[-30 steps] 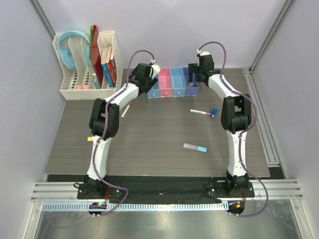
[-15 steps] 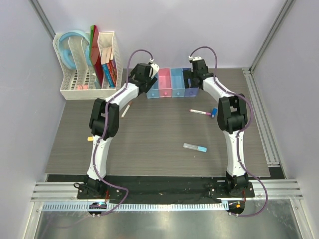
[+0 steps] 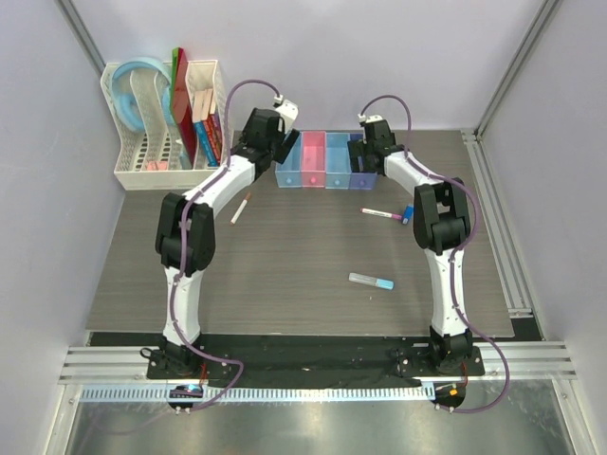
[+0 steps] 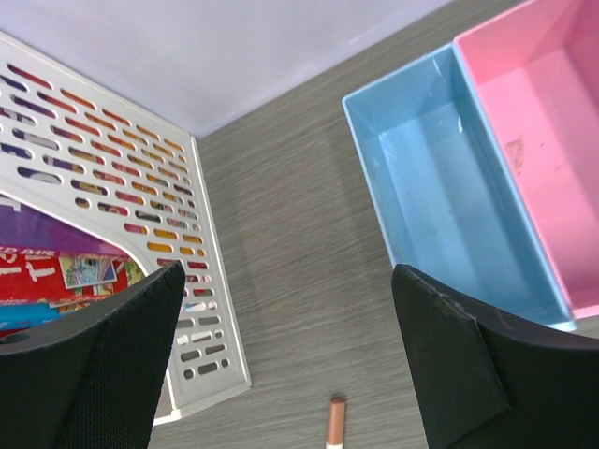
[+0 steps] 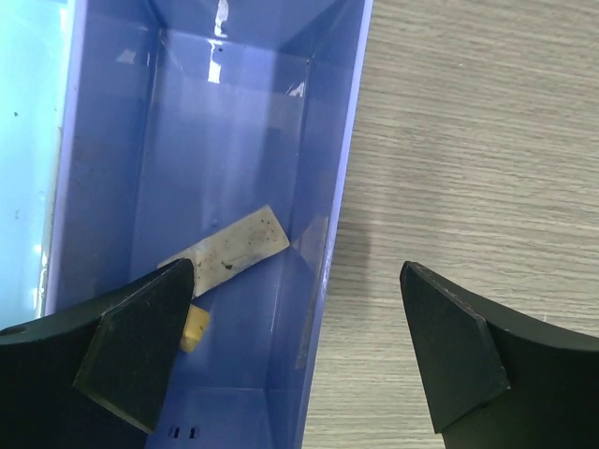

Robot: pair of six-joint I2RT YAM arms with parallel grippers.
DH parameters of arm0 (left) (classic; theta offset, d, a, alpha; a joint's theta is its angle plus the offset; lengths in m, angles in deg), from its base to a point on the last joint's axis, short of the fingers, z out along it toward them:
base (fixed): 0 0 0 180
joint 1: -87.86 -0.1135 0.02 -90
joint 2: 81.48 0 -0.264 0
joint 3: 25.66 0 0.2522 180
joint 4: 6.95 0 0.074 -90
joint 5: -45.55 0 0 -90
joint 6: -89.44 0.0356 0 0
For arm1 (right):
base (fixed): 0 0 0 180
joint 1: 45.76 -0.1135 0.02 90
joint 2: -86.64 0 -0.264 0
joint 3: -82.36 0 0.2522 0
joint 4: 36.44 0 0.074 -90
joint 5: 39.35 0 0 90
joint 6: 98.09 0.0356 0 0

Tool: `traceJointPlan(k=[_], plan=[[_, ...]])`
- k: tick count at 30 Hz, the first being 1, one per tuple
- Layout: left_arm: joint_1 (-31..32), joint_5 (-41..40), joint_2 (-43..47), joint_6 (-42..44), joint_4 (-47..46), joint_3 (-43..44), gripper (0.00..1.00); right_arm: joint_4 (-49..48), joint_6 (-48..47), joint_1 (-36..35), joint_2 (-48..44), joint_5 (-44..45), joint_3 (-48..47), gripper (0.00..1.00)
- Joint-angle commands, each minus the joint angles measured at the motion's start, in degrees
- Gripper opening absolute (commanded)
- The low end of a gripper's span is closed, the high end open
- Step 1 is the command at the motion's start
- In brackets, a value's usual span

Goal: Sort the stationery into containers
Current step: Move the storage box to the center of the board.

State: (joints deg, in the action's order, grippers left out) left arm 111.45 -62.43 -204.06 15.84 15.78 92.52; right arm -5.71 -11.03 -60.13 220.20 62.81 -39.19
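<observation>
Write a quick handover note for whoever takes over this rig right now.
Left gripper: open, empty, over the table beside the left light-blue bin, which looks empty.
Right gripper: open, empty, above the right wall of the violet bin.
Done: a tan piece and a yellow piece lie in the violet bin.
Left: purple pen, dark-blue block, grey stick and pencil-like stick lie on the table.

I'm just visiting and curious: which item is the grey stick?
On the dark table, look in front of the row of coloured bins, toward the right arm. The grey stick lies alone, nearer the arm bases than the purple pen and dark-blue block, and only it has a light-blue tip.
</observation>
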Motion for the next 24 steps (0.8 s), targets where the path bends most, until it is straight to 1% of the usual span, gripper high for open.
traceJointPlan(k=[1,6,11,18,24], plan=[[0.6,2.1,1.5,-1.6,-2.8,-0.3,0.91,0.0,-1.0,-1.1,-1.6,0.8,0.7,0.98],[0.9,1.4,-4.0,0.0,-0.4,1.9,0.93,-0.2,-0.9,-1.3,-1.7,1.0,1.1,0.98],[0.9,1.8,-6.3,0.6,1.3,2.4,0.93,-0.1,-1.1,-1.4,-2.2,1.1,1.5,0.98],[1.4,2.9,-4.9,0.7,2.0,-1.7,0.93,-0.2,-0.7,-2.0,-4.3,1.1,4.0,0.98],[2.2,4.3,-1.1,-0.1,2.8,-6.7,0.93,-0.4,-0.2,-3.0,-7.1,1.3,8.9,0.98]])
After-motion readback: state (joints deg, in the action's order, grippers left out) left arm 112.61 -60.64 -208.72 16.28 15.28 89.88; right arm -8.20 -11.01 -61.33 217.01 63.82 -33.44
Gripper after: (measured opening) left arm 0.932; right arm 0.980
